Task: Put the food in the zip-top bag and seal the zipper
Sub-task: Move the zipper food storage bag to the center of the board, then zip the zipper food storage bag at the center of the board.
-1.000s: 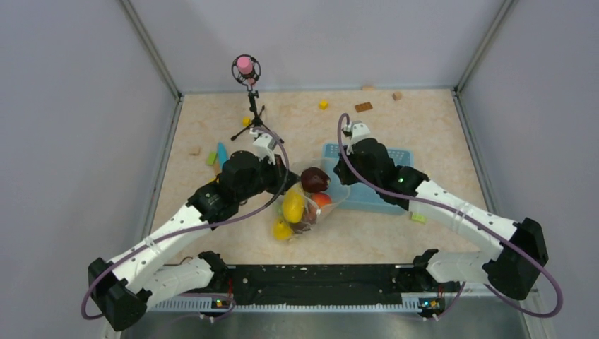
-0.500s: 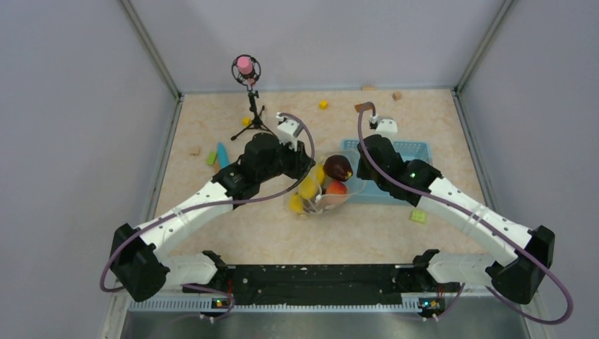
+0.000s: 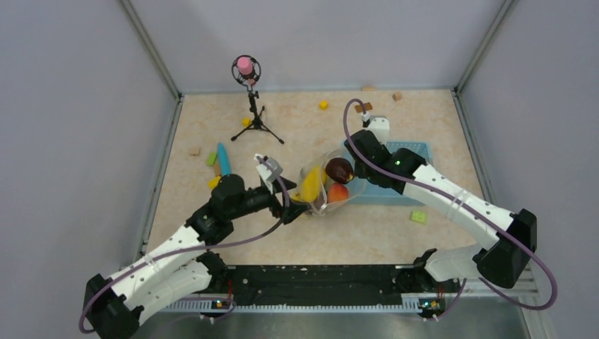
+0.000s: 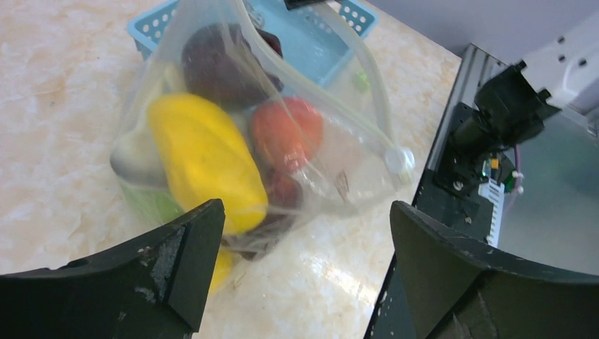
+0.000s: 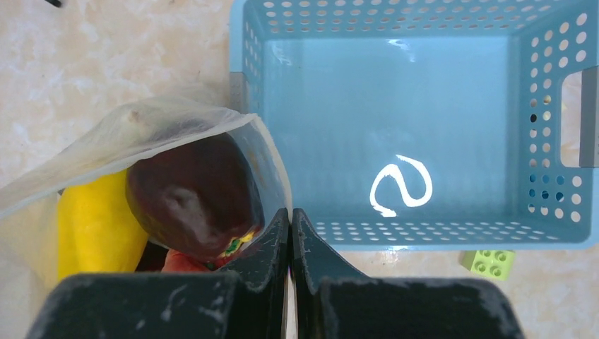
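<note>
While marbled table (image 3: 304, 131) sits btwn grey walls (image 3: 70, 141), L jaws gape, R jaws pinch bag (image 5: 176, 123) rim

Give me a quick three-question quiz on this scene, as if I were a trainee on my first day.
1. True or false: the left gripper is open and holds nothing.
2. Which one pinches the mouth edge of the zip-top bag? A. the left gripper B. the right gripper C. neither
3. Fill the gap: the dark red apple sits inside the ____, not in the blue basket.

Key: 1 true; 2 B; 3 zip-top bag.
</note>
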